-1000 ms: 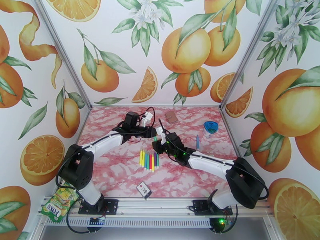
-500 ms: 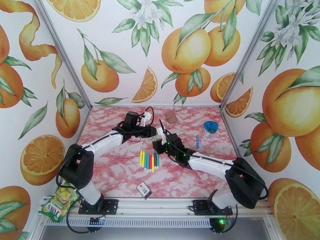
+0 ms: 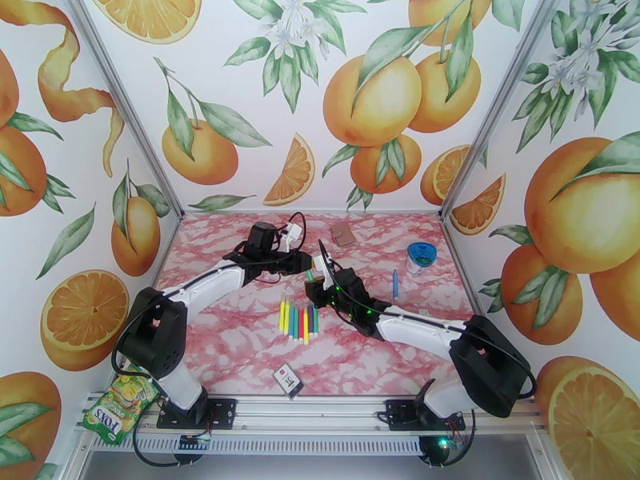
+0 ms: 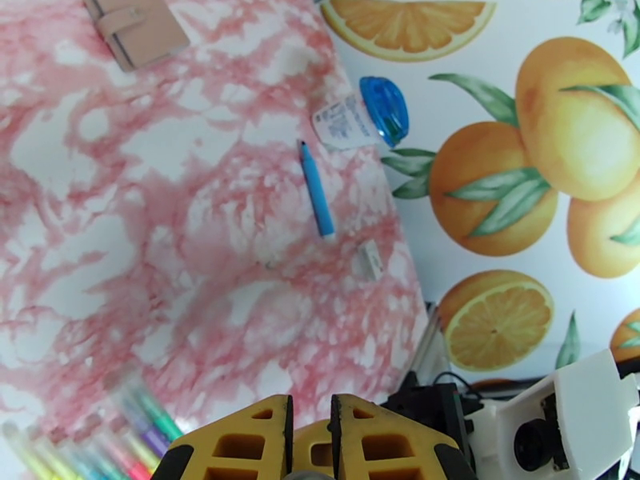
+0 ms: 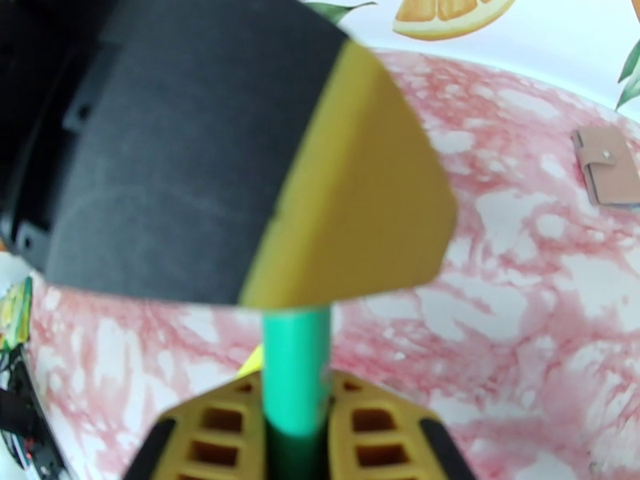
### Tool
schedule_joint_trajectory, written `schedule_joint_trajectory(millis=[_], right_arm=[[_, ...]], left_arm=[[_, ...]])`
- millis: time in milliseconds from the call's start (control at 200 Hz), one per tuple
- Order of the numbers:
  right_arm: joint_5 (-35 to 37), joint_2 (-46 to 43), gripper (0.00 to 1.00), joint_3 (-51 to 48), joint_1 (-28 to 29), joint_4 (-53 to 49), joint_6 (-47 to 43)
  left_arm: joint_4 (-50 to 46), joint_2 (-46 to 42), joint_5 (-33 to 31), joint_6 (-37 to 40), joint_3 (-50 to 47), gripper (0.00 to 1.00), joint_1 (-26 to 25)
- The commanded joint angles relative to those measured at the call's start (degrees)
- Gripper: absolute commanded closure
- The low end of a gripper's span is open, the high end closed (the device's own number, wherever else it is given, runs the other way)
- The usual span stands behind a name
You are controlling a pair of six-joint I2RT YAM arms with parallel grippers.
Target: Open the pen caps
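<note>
Gripping the green marker (image 5: 296, 354) in my right gripper (image 5: 296, 406), left gripper (image 4: 312, 426) closed over its far end, I judge this cap not yet off and the marker row (image 3: 298, 320) waiting.

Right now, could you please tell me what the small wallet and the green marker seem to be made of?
The wallet looks like matte tan leather or faux leather: a folded flap with a strap and small snap. The green marker is probably smooth plastic: an even, saturated colour with no visible texture.
</note>
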Motion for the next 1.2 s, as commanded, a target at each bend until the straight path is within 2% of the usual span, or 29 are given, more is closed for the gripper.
schedule_joint_trajectory(millis=[0,485,645,896,1196], right_arm=[[-0.2,-1.69,1.0,-3.29,1.48,-7.45,-1.97],[1.83,-2.76,1.0,-4.92,1.84,-8.0,-2.44],[2.64,-3.73,1.0,-5.26,1.75,-7.78,-1.83],[7.13,-5.53,1.0,-3.8,0.49,-10.83,-1.03],[11.55,-7.33,1.0,-1.81,-4.99,-16.86,-0.13]], left_arm=[[3.97,0.01,-12.46,0.52,4.84,1.0,7.21],[0.38,-0.46,-14.15,1.41,8.51,1.0,8.73],[-6.23,-0.36,-14.63,6.84,10.76,1.0,8.93],[-19.7,-3.23,-24.21,17.08,10.69,1.0,8.88],[-28.13,-5.73,-37.87,22.04,7.82,1.0,9.15]])
